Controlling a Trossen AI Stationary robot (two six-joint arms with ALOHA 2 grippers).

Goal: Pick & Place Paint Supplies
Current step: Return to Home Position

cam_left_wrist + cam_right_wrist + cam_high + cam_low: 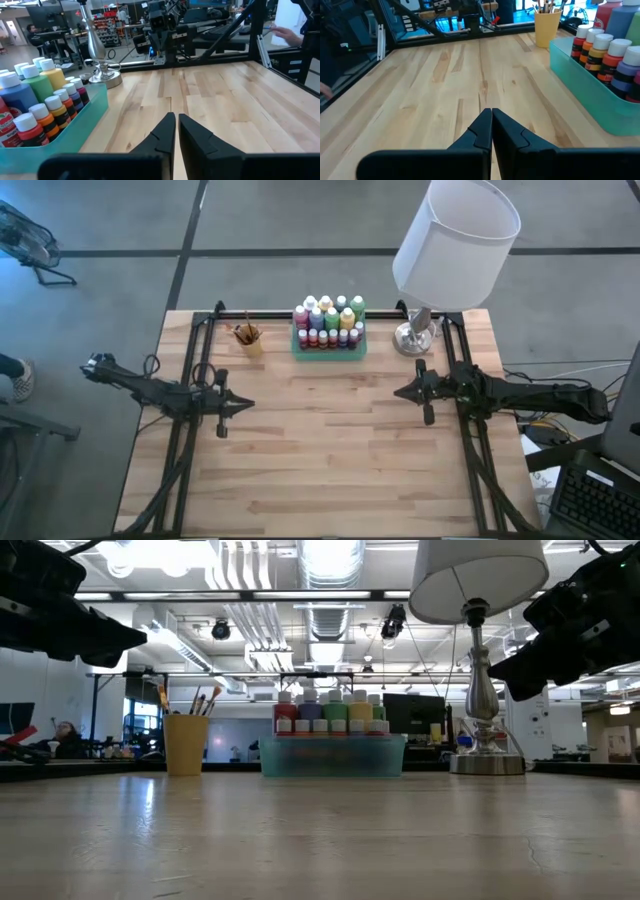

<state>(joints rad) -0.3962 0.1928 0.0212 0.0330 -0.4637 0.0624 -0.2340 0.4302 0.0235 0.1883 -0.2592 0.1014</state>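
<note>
Pincer of left arm (249, 406) closed, empty; right pincer (398, 392) likewise

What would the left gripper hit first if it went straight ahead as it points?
Likely the right gripper, facing it across bare tabletop; nothing stands between. The left gripper points past the green tray. Depth is uncertain.

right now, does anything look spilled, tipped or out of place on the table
Nothing stands out. The paint bottles stand upright in the green tray, the paintbrushes sit in the yellow cup, and the lamp stands upright. The left hand and right hand are shut and empty.
</note>
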